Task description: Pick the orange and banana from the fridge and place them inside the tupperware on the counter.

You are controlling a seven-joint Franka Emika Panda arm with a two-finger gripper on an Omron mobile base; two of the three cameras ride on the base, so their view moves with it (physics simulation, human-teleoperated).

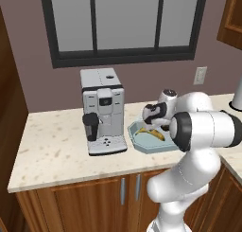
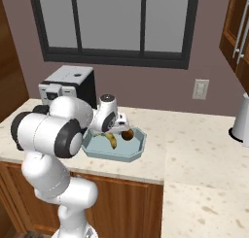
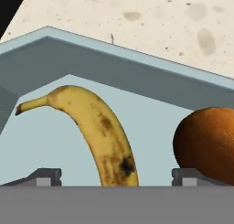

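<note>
The pale blue-grey tupperware (image 1: 141, 144) (image 2: 127, 156) sits on the beige counter (image 1: 52, 150), right of the coffee machine. The yellow banana (image 3: 103, 131) (image 2: 112, 140) (image 1: 153, 133) lies inside it, and the dark orange (image 3: 208, 143) (image 2: 127, 134) rests beside the banana. My gripper (image 3: 116, 177) (image 2: 115, 129) (image 1: 151, 123) hangs low over the tray, open. Its fingertips (image 3: 45, 176) stand wide apart on either side of the banana without touching it. The fridge is out of view.
A white-and-black coffee machine (image 1: 101, 110) (image 2: 68, 86) stands close to the tray's left side. A white upright object (image 2: 240, 118) stands at the counter's far right. The wall with a window rises behind, and brown cabinets (image 1: 94, 198) run below.
</note>
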